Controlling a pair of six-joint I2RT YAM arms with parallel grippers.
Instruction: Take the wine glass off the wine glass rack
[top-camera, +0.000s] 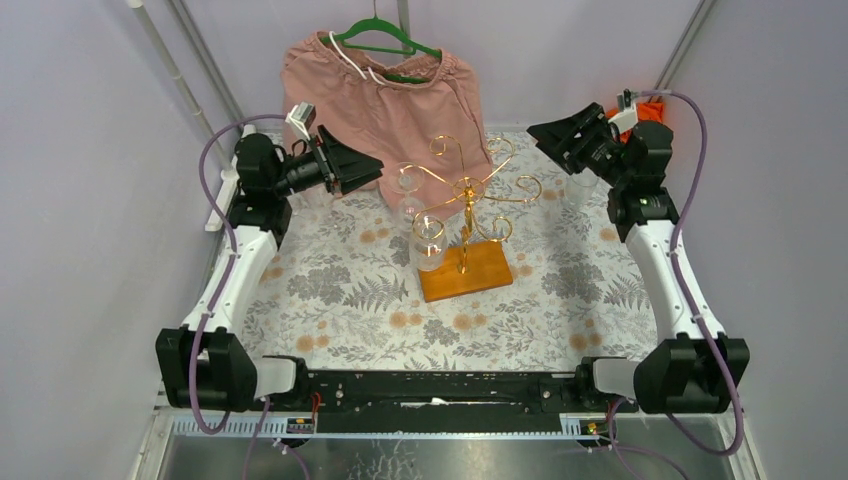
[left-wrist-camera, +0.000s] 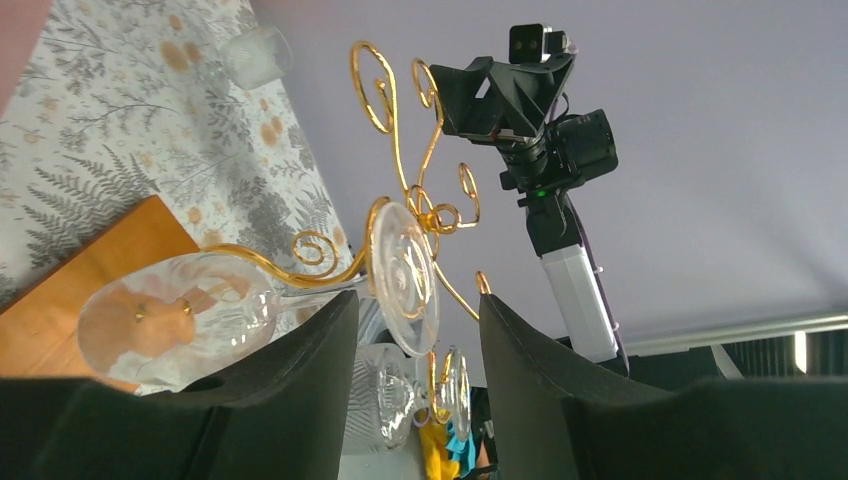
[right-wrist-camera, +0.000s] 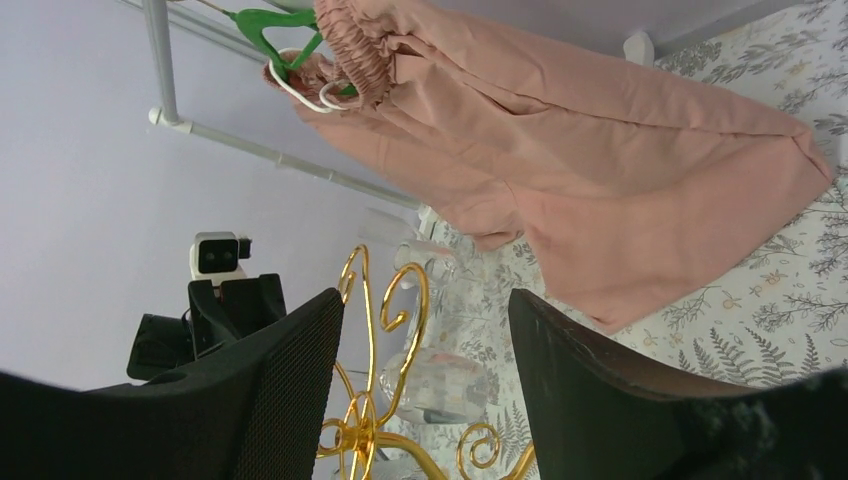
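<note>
The left gripper (left-wrist-camera: 418, 325) is seen with jaws apart and nothing clamped. Just ahead of its tips, the wine glass (left-wrist-camera: 170, 320) is hung upside down, stem vertical, from the wine glass rack (top-camera: 465, 270). The right gripper (right-wrist-camera: 425, 300), likewise spread and empty, is placed farther off.

On left arm (top-camera: 235, 275) and right arm (top-camera: 665, 265), white links, black joints; purple cables (top-camera: 203, 160) alongside; black wedge-shaped tool fingers (left-wrist-camera: 300, 400).
</note>
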